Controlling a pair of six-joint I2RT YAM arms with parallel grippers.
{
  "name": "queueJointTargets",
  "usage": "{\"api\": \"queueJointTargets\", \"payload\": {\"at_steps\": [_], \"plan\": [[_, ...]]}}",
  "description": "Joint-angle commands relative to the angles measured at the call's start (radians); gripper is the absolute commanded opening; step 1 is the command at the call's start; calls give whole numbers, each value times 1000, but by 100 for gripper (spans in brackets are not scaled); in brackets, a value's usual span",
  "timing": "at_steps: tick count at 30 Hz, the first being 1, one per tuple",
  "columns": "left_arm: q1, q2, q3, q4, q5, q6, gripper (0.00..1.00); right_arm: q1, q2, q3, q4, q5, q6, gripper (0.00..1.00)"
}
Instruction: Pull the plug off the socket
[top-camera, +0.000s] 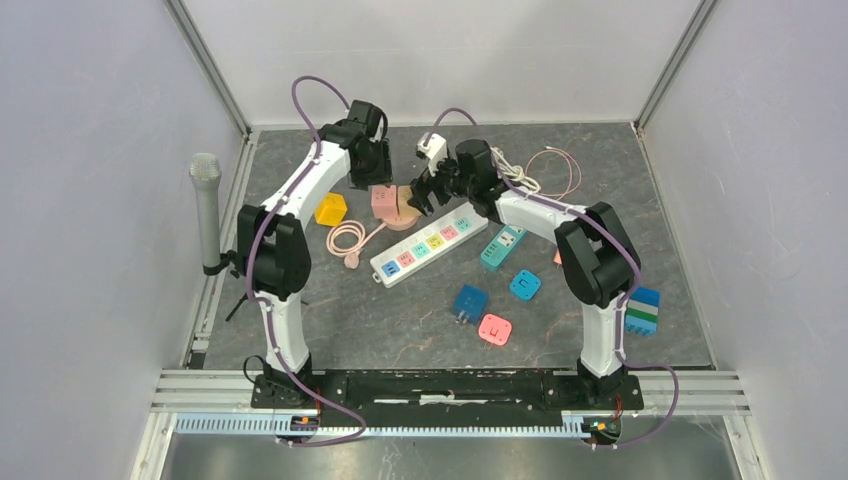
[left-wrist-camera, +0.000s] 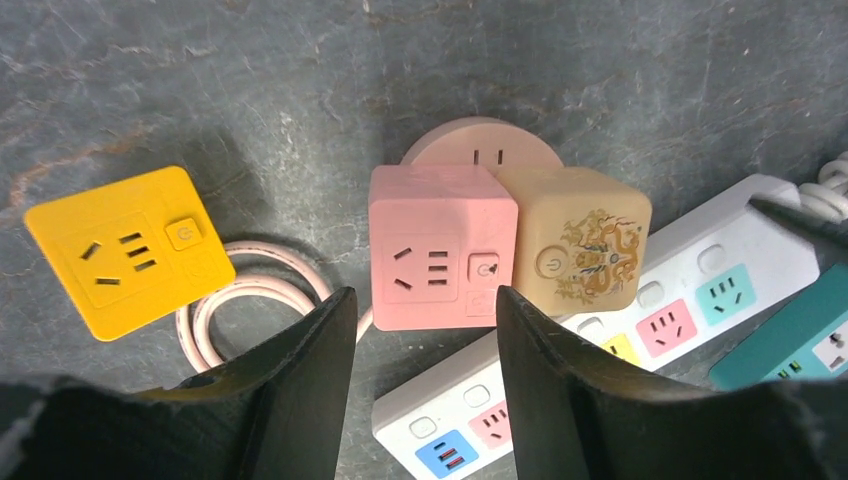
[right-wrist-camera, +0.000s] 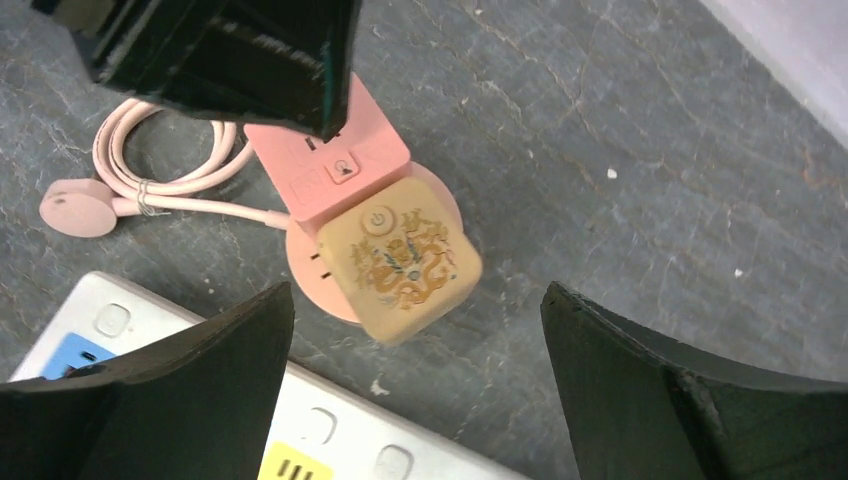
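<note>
Over the grey surface (top-camera: 400, 320) both arms bend at the elbow and reach toward 12 o'clock, wrists tipped down. The white strip (top-camera: 430, 243) lies at 5 o'clock of the round socket (left-wrist-camera: 480, 150). On that socket sit a pink cube (left-wrist-camera: 440, 245) and, touching it at 3 o'clock, a beige cube (left-wrist-camera: 580, 240) with a gold dragon-like print and a power symbol. The left wrist view alone of the two catches the yellow cube (left-wrist-camera: 125, 250). The right one alone catches the cable's round end (right-wrist-camera: 72, 208). The left end effector (left-wrist-camera: 425, 295) hangs over the pink cube, fingers apart. The right end effector (right-wrist-camera: 417, 290) gapes wide over the beige cube.
</note>
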Motion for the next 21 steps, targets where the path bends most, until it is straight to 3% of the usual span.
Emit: {"api": "queueJointTargets", "payload": {"at_steps": [1,8,17,21], "plan": [[9,-3,-39,26,62,-11,59,-71,47,-1,162,-231,-103,98],[33,3,-78,27,137,13,57,-84,216,271,-113,-395,-278,98],[54,33,-84,26,212,24,54,-84,266,272,-119,-580,-353,98],[54,43,-83,26,223,29,52,-84,283,272,-112,-587,-356,96]]}}
